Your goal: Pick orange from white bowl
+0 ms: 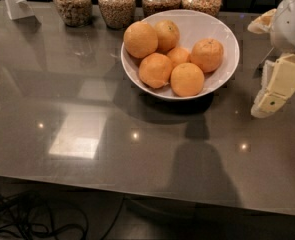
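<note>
A wide white bowl (222, 29) stands on the grey table at the back centre and holds several oranges. The orange (207, 54) with the lumpy, puckered top and a small dark stem dot lies at the bowl's right side. A bigger smooth orange (140, 39) lies at the left, and a small one (179, 55) in the middle. My gripper (274, 91), cream-coloured, hangs at the right edge of the view, to the right of the bowl and apart from it, above the table. It holds nothing that I can see.
Several glass jars of grain (117, 4) stand in a row just behind the bowl. A white stand (17, 1) is at the back left corner. The table's front edge (137, 194) runs across the lower view, with cables (32, 219) on the floor below.
</note>
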